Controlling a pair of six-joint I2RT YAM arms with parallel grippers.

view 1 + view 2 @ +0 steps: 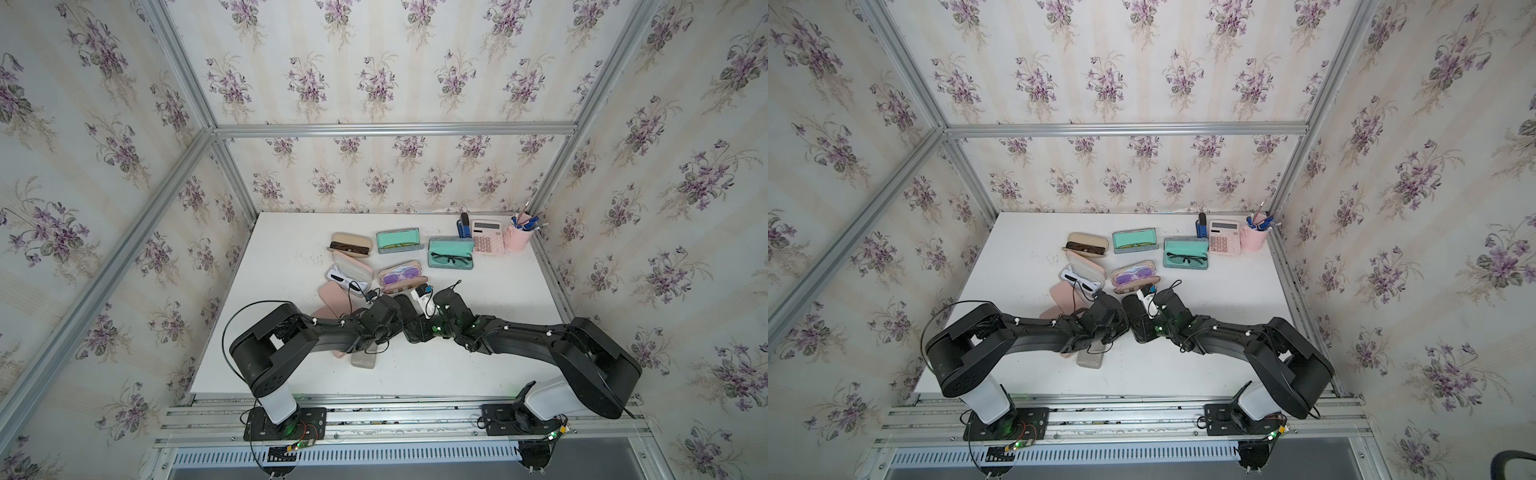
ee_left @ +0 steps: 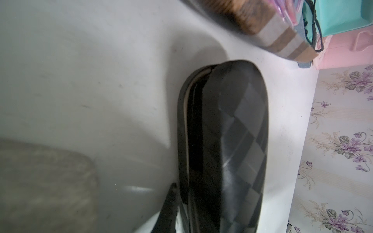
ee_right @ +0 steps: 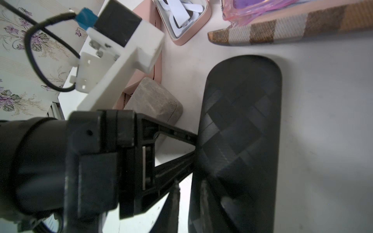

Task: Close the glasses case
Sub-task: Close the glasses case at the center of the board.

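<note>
The black woven glasses case [image 2: 232,141] [image 3: 242,125] lies on the white table [image 1: 478,291] between my two wrists, which mostly cover it in both top views. Its lid is down except for a thin slit along one long side. My left gripper [image 3: 194,145] has its fingers drawn together at that side, with the tips hidden behind the case. Both left fingers show in the left wrist view. My right gripper [image 3: 189,199] straddles the case's rim, jaws slightly apart, with a strip of table between the outer finger [image 3: 175,201] and the case.
A brown striped case with purple glasses [image 1: 402,276] lies just behind. A grey closed case [image 1: 365,358] and pink cases [image 1: 336,294] sit under the left arm. Teal open cases [image 1: 451,253], a calculator [image 1: 487,237] and a pen cup [image 1: 517,237] stand at the back.
</note>
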